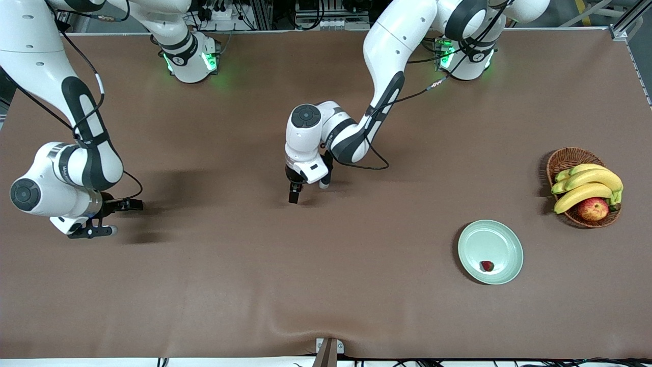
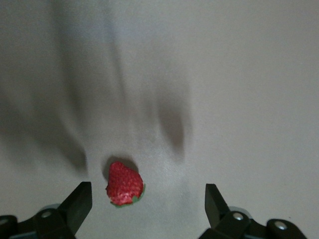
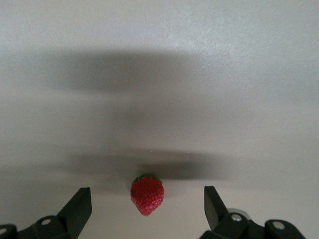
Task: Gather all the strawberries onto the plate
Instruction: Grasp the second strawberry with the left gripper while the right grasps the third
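While one small red strawberry lies on the round pale mint-green plate, the left gripper hangs low over mid-counter, fingers apart around a second strawberry. The right gripper, at its own end, likewise straddles a third, fingers apart.

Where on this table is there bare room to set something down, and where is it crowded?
The broad strip of table nearest the front camera is bare, bordered by the plate. The stretch between the left claw and the basket is also free. It is crowded at the left arm's end, where plate and basket sit close. Each open claw, right claw included, hangs over a strawberry.
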Controlling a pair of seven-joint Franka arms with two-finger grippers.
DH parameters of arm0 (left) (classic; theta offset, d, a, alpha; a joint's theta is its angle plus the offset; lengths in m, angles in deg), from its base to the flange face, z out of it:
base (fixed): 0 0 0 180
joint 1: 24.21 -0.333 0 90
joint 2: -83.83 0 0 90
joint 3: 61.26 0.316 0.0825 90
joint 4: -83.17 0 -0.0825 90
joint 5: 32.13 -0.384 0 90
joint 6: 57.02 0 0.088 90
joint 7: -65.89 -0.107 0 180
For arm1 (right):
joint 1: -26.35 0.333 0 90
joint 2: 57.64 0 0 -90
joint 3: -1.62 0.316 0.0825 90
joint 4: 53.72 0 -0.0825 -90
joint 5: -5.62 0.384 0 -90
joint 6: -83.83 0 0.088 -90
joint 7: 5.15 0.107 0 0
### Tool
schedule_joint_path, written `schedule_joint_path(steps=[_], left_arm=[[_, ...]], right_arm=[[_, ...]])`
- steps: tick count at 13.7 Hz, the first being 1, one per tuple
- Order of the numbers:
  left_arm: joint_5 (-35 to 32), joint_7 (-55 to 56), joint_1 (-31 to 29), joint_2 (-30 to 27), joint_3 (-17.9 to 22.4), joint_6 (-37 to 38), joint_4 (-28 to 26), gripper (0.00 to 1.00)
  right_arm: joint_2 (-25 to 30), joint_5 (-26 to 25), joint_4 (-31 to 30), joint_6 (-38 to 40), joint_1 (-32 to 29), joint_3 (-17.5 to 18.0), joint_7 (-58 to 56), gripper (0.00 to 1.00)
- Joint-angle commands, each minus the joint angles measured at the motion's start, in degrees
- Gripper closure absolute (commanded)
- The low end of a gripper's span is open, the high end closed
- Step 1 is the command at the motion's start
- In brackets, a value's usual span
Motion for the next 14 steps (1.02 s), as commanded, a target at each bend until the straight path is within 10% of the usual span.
schedule_joint_path(steps=[1,9,12,14], left_arm=[[0.56,1.35,0.81,1.64,0.74,-0.51,1.78,0.0],[0.38,1.0,1.33,2.61,0.82,-0.51,1.78,0.0],[0.21,1.0,1.42,2.79,0.82,-0.51,1.78,0.95],[-0.06,0.74,1.77,2.62,0.91,-0.43,1.7,1.0]], right_arm=[[0.18,-1.51,-1.31,-0.62,-1.34,1.13,-0.54,0.0],[-0.61,-1.51,-1.67,-0.62,-1.16,1.13,-0.54,0.21],[-0.79,-1.51,-1.58,-0.71,-1.16,1.13,-0.62,0.37],[-0.79,-1.51,-1.58,-0.62,-1.08,1.13,-0.62,0.5]])
